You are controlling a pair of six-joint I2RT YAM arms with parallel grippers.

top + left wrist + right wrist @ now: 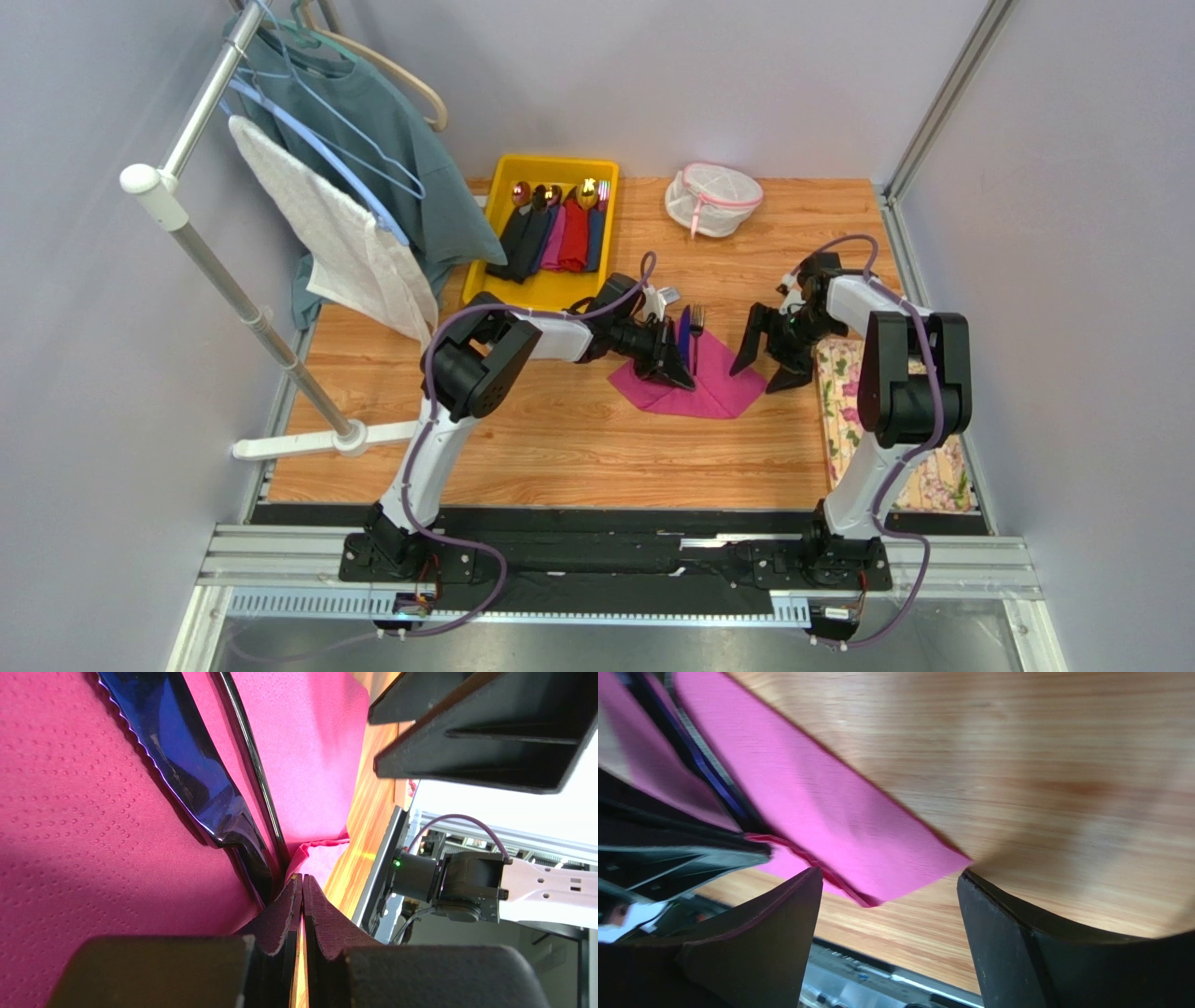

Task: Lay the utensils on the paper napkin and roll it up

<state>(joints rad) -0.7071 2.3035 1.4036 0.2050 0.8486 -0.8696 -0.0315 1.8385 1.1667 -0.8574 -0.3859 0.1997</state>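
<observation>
Utensils [184, 766] on magenta paper napkin [67, 854]

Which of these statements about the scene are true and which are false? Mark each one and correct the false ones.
1. The right gripper is open. True.
2. The dark utensils lie in the yellow tray. False: they lie on the napkin.
3. The left gripper is shut on the napkin's edge. True.
4. The pouch sits on the napkin. False: it sits apart from it, at the far edge of the table.
5. The right gripper holds a fork. False: nothing is between its fingers.
</observation>
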